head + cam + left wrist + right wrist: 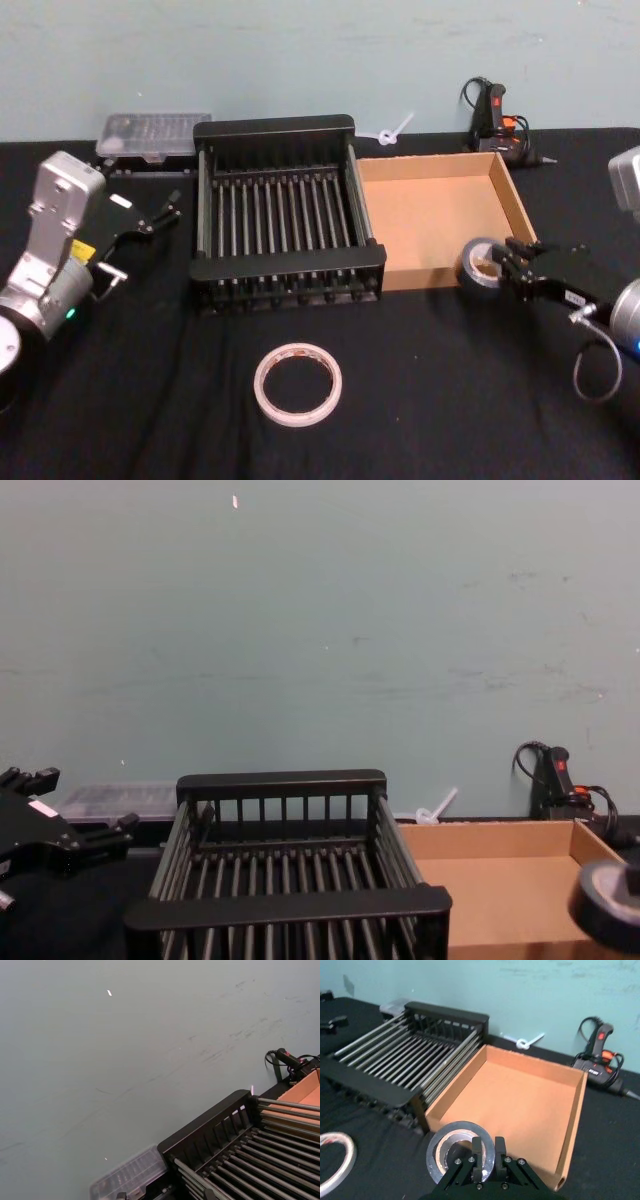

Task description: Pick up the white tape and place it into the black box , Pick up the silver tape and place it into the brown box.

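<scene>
Right claw (487, 1160) grips silver tape (451, 1149) in front of brown box (520, 1095).

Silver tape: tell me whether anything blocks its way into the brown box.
Nothing visible does. The right end effector holds the silver tape raised at the near right corner of the brown box, whose floor lies open. Only the low cardboard wall lies just ahead of the roll.
</scene>
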You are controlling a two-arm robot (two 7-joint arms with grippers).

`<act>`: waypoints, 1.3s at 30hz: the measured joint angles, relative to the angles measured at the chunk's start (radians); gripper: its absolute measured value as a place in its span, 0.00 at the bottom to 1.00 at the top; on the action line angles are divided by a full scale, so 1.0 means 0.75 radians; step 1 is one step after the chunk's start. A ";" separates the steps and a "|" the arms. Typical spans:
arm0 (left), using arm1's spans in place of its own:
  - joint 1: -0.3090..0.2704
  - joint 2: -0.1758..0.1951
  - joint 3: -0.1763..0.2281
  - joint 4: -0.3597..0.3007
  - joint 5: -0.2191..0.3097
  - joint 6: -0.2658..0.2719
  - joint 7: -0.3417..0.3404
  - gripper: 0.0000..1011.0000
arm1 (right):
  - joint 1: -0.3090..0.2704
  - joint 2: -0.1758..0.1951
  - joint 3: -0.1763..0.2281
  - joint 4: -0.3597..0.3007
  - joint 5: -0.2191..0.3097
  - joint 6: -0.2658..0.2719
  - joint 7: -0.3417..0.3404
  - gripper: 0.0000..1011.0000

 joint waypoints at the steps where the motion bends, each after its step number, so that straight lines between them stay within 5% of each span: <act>1: 0.000 0.000 0.000 0.000 0.000 0.000 0.000 0.99 | 0.022 -0.007 -0.004 0.012 0.000 0.000 -0.005 0.16; 19: 0.000 0.000 0.000 0.000 0.000 0.000 0.000 0.99 | 0.333 -0.127 -0.094 0.279 -0.043 0.015 -0.026 0.16; 32: 0.000 0.000 0.000 0.000 0.000 0.000 0.000 0.99 | 0.593 -0.270 -0.182 0.607 -0.126 -0.003 -0.022 0.16; 39: 0.000 0.000 0.000 0.000 0.000 0.000 0.000 0.99 | 0.672 -0.333 -0.202 0.766 -0.168 -0.004 -0.024 0.16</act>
